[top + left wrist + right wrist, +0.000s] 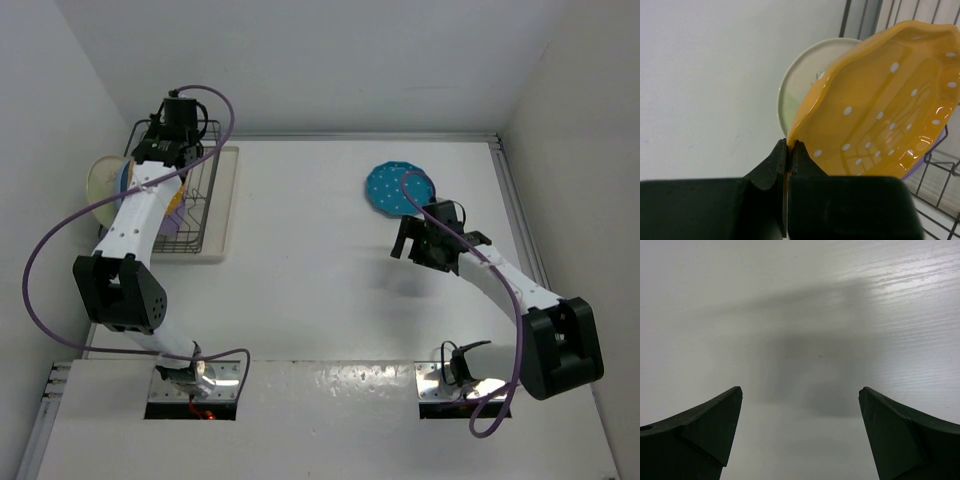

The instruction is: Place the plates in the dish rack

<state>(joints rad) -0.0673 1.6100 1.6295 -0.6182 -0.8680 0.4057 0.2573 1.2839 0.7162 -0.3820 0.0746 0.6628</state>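
left pincer (789,145): clamped together on the rim of the orange-yellow plate (880,115); rim edge pinched between the two black fingertips
orange-yellow plate vs left pincer: in the left wrist view the plate fans out from the fingertips toward 1-2 o'clock; tilted, dotted hollow face toward the camera; held over the dish rack (940,165)
behind it: cream-and-green plate (805,85) at 11 o'clock of the orange one, partly covered by it; a lavender rim (925,167) peeks out under the orange plate's lower edge, against the rack wires
dish rack: at 10 o'clock of the worktop (320,290) in the top view, by the left wall, on a beige tray base (228,200); a cream plate (103,180) leans at its 9 o'clock side
left arm: base at 7 o'clock; elbow bent low near the left wall; white forearm runs up toward 12 o'clock, wrist over the far end of the rack
right pincer (800,392): fingers wide apart; nothing between them; only bare worktop and its shadow below
teal plate (398,188): flat on the worktop at 1 o'clock; lies at 11 o'clock of the right pincer, near but not touching
right arm: base at 5 o'clock; elbow out at the right edge; forearm reaches toward 10 o'clock, wrist hanging over the worktop
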